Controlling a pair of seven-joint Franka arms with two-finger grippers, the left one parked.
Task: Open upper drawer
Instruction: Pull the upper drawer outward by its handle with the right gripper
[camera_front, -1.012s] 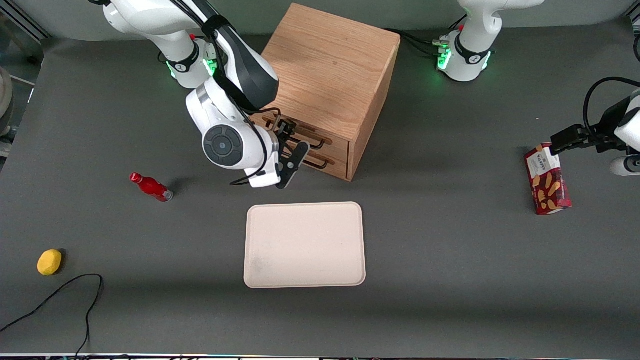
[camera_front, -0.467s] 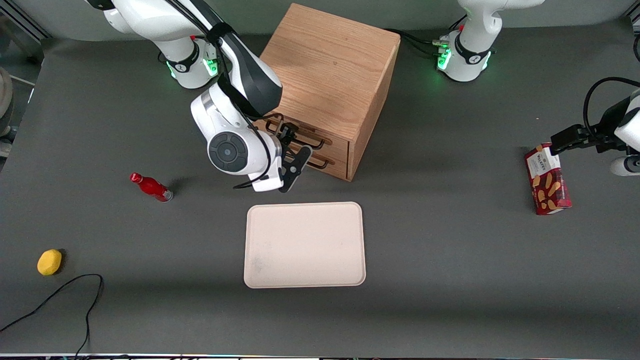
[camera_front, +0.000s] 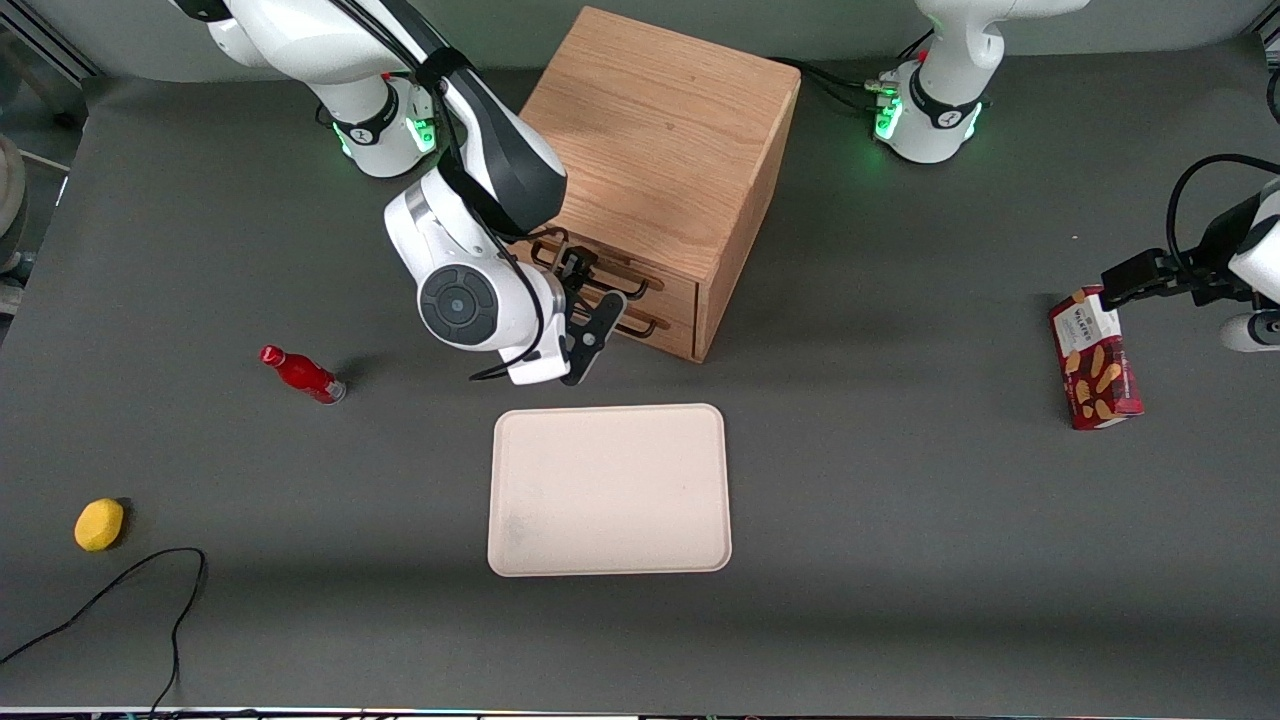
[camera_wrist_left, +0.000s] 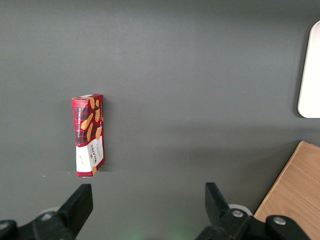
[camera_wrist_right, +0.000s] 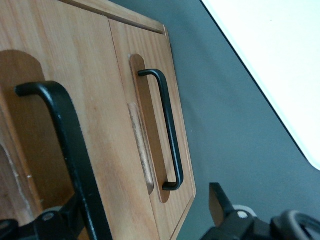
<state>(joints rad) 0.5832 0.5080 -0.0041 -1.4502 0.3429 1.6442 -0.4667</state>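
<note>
The upper drawer (camera_front: 610, 268) sits in the front face of the wooden cabinet (camera_front: 660, 150), directly above the lower drawer (camera_front: 640, 325), and appears closed, flush with the cabinet front. Its black bar handle (camera_wrist_right: 70, 150) runs across a recessed slot in the drawer face. The lower drawer carries a matching handle (camera_wrist_right: 167, 130).

The pincer (camera_front: 585, 300) is positioned directly in front of the cabinet's drawer face, at handle height. In the right wrist view, its fingers (camera_wrist_right: 220, 205) stand apart, and the upper drawer's handle passes beside the other finger; contact with the bar cannot be determined.

A beige tray (camera_front: 610, 490) lies flat on the worktop (camera_front: 900, 550), nearer to the front camera than the cabinet. A red bottle (camera_front: 302, 374) lies on its side toward the working arm's end of the worktop. A yellow lemon-like object (camera_front: 99, 524) rests nearer to the camera than the bottle, beside a black cable (camera_front: 130, 600). A red biscuit box (camera_front: 1095, 358) lies toward the parked arm's end.
</note>
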